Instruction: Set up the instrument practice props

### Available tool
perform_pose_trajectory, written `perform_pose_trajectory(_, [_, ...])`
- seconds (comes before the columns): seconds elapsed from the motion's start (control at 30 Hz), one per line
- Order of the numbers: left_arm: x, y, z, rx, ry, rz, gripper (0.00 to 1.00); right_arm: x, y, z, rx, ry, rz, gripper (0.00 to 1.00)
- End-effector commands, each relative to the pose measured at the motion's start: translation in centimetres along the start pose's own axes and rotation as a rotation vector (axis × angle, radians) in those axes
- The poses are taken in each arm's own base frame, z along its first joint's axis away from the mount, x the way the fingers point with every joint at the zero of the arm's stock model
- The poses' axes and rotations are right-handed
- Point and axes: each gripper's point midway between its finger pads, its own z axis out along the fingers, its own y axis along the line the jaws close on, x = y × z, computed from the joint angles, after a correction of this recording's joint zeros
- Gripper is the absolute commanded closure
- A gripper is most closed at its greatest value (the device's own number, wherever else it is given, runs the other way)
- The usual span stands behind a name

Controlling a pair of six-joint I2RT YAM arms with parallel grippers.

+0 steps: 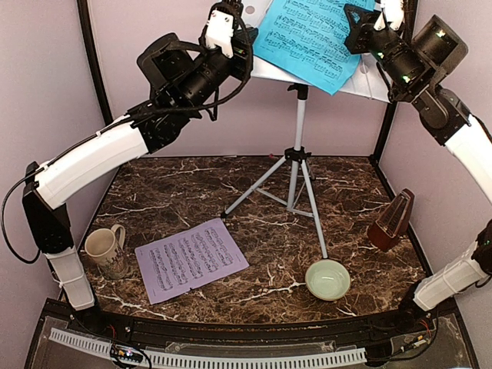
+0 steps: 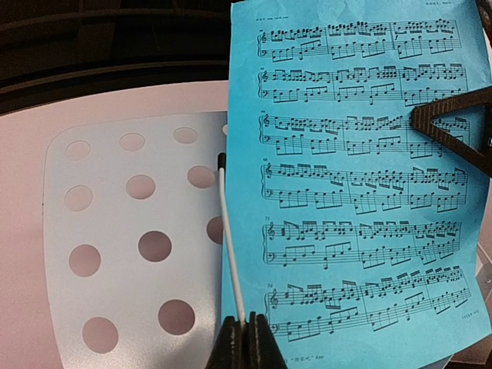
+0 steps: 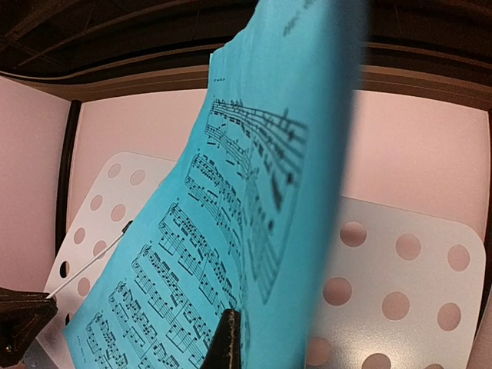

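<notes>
Setting: a dark marble table (image 1: 254, 231) inside a booth with pale pink walls.
Music stand (image 1: 298, 146): upright on its tripod at the back middle of the table, with the perforated desk (image 2: 115, 254) up at the top.
Blue sheet (image 1: 307, 38): lies against the middle of the desk. It sits crooked, and the right wrist view shows one edge curling away from the desk.
Left gripper (image 2: 246, 330): fingers closed together on a thin white rod (image 2: 231, 238), which runs up along the blue sheet's left edge.
Right gripper (image 1: 357, 31): at the sheet's right edge. One finger lies on the printed face and the other is hidden behind the paper, so it appears to be pinching the sheet.
Lilac sheet (image 1: 191, 259): flat on the table at front left, untouched.
Metronome (image 1: 392, 223): on the table at the right, near the wall and well apart from the stand.
Bystanders: a mug (image 1: 104, 250) at front left and a pale green bowl (image 1: 328, 279) at front right.
Progress: roughly midway. The stand is up and the blue sheet is nearly seated.
Left to do: square and release the blue sheet, put up the lilac sheet, and perhaps place the metronome.
</notes>
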Motion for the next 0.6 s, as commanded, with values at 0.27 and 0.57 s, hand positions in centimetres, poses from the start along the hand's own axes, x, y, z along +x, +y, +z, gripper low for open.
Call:
perform_pose_trajectory(0.27, [-7.4,4.1,-2.8,-0.106,-0.214,-0.012,1.0,-0.5,-1.0,-0.2,0.021,-0.009,0.005,1.0])
perform_pose_trajectory(0.57, [-6.8,0.6,-2.6,0.063,-0.232,0.061,1.0,-1.1,2.6,1.5,-0.148,-0.065,-0.073,1.0])
